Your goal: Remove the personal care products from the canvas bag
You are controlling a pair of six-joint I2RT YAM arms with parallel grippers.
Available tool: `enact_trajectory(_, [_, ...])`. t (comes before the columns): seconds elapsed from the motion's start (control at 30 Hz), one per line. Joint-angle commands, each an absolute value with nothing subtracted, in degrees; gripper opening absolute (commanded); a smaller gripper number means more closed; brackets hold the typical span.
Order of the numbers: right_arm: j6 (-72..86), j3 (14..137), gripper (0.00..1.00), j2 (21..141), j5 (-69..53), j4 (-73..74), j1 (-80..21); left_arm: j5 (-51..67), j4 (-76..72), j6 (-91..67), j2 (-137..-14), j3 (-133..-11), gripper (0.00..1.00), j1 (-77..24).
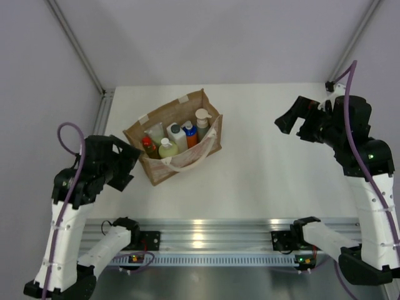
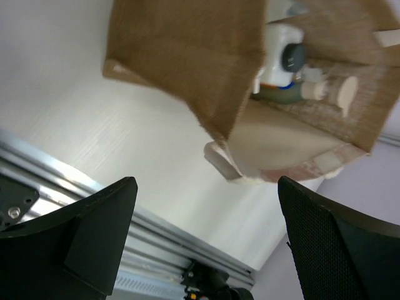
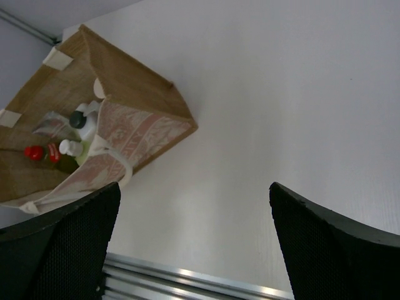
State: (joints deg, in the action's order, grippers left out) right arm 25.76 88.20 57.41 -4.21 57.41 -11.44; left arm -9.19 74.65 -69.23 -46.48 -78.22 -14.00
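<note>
Near edge: aluminium rail (image 1: 212,230), 2 arm bases bolted on it.
Left jaws: spread wide, nothing between, hovering just beside left end of canvas bag (image 1: 156,170), not touching.
Bag: upright on white counter (image 1: 269,169), left of centre, mouth open, off-white handle (image 1: 187,164) draped over near wall.
Personal care products (image 1: 177,139) all inside bag, standing: red-capped bottle (image 1: 149,145), pale yellow-green bottle (image 1: 167,149), white bottle with dark cap (image 1: 175,130), blue-orange bottle (image 1: 190,132), grey-green pump bottle (image 1: 202,119).
Far right: right jaws spread wide, empty, above bare counter, well apart from bag.
</note>
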Motion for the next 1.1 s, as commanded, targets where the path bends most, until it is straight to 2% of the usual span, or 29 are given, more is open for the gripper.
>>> enact_trajectory(0.0, [27.8,87.5,0.99,58.7,-14.4,51.0,-10.9,-0.5,69.1,-80.1,-48.9,-72.7,0.99,-13.8])
enact_trajectory(0.13, [26.5,86.4,1.0,58.7,-17.7,49.9,-10.9,-5.3,68.8,-80.0,-49.9,-74.4,0.99,-13.8])
enact_trajectory(0.3, [27.0,85.5,0.99,59.8,-22.1,47.6,-12.1,-5.8,66.5,-80.7,-51.2,-69.1,0.99,-14.0])
enact_trajectory(0.43, [27.2,90.3,1.0,63.4,-21.4,47.2,-18.0,-5.8,61.4,-82.3,-51.8,-64.7,0.98,-15.4])
enact_trajectory(0.47, [27.1,93.1,0.99,64.4,-20.7,47.2,-21.7,-6.4,60.8,-82.6,-51.9,-64.2,0.95,-16.5])
enact_trajectory(0.57, [26.7,98.0,0.99,68.5,-15.0,47.4,-29.9,-7.3,58.0,-83.0,-52.6,-62.1,0.79,-19.0])
enact_trajectory(0.77, [25.9,105.9,1.0,77.9,-5.3,47.5,-43.7,-10.5,57.0,-85.7,-53.3,-58.1,0.66,-24.7])
enact_trajectory(0.8, [25.2,107.2,0.99,80.8,-3.1,47.5,-45.2,-10.7,57.0,-86.2,-52.8,-57.5,0.56,-25.0])
enact_trajectory(0.9, [24.0,112.7,0.99,87.6,-0.4,48.5,-50.9,-10.7,57.1,-88.0,-51.4,-55.1,0.47,-26.2])
enact_trajectory(0.93, [23.7,113.9,1.0,89.1,-0.3,49.4,-52.5,-10.7,57.2,-88.4,-50.5,-54.6,0.39,-26.5])
enact_trajectory(1.07, [22.0,118.2,1.0,95.6,3.1,49.8,-55.1,-10.7,57.3,-89.6,-47.1,-51.1,0.36,-27.4])
